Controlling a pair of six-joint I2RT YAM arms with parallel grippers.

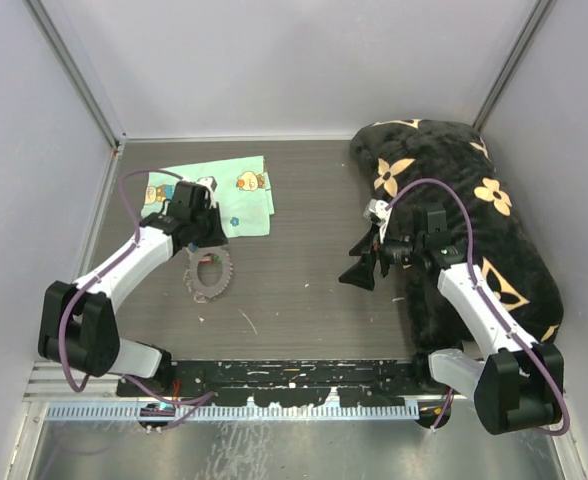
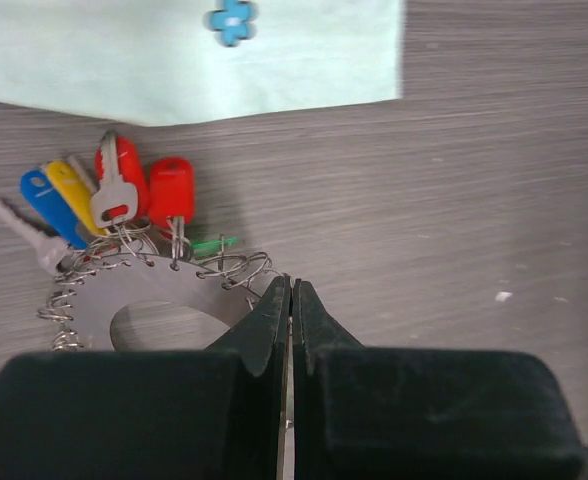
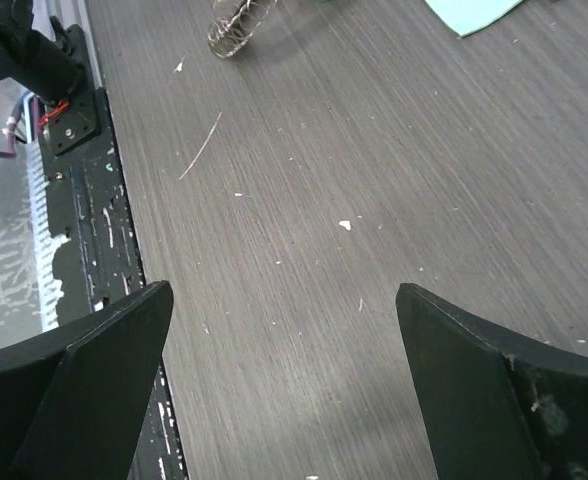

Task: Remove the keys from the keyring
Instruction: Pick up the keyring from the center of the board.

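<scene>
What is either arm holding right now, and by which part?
Left fingers are shut at the rim of the keyring; whether they pinch it cannot be told. Right fingers stand open, holding nothing.

1. Dark wood-grain table (image 1: 304,250), scattered with small pale specks (image 3: 345,225).
2. Mint-green cloth (image 1: 244,200) lies flat at ten o'clock.
3. The keyring (image 1: 211,277) sits at nine o'clock, just below the cloth, its keys (image 2: 124,195) fanned toward the cloth.
4. A black cushion (image 1: 454,190) with tan flower prints fills one to four o'clock.
5. A thin pale strand (image 1: 247,321) lies at seven o'clock.
</scene>
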